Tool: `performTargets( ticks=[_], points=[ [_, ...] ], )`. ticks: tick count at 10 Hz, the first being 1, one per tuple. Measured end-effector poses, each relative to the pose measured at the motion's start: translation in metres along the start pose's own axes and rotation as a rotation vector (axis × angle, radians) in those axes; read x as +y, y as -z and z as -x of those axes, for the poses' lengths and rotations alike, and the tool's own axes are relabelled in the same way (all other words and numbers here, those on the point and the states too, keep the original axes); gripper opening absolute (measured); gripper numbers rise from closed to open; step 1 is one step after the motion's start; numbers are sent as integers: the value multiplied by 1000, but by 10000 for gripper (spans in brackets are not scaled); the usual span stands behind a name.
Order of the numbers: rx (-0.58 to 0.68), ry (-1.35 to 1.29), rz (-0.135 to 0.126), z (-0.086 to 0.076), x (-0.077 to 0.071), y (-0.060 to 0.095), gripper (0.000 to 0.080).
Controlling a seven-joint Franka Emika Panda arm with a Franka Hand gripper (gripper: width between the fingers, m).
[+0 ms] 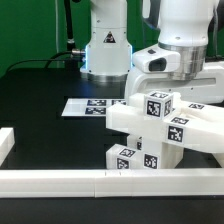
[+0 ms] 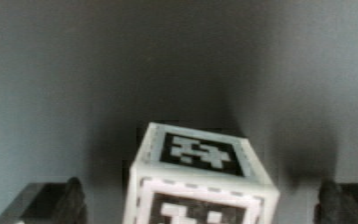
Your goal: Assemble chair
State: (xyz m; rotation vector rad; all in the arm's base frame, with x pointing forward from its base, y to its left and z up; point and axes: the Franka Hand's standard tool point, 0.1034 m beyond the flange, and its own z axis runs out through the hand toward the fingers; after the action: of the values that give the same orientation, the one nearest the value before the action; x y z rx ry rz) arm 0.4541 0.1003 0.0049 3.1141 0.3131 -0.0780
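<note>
The chair's white tagged parts [image 1: 165,135] lie joined in a cluster at the exterior view's right, near the front rail. One square leg end [image 1: 156,103] with black-and-white tags sticks up from the cluster. My gripper [image 1: 161,86] is lowered at that leg end. In the wrist view the tagged leg end [image 2: 202,165] sits between my two dark fingers [image 2: 55,205], with a small gap on each side. The gripper [image 2: 201,208] is open and straddles the leg without holding it.
The marker board [image 1: 84,106] lies flat on the black table behind the cluster. A long low white border rail [image 1: 60,181] runs along the front and turns up the left side [image 1: 5,143]. The arm's base [image 1: 106,45] stands at the back.
</note>
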Motion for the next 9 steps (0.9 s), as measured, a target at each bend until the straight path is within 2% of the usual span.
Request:
performTargets(
  ticks=[1,2,3,4,7,9],
  points=[
    [0,0,0,0,0,0,536],
    [0,0,0,0,0,0,358],
    [0,0,0,0,0,0,358],
    [0,0,0,0,0,0,266],
    [2,1,0,-1,0,1,266],
    [13,11,-6,-3,1,12,266]
  ],
)
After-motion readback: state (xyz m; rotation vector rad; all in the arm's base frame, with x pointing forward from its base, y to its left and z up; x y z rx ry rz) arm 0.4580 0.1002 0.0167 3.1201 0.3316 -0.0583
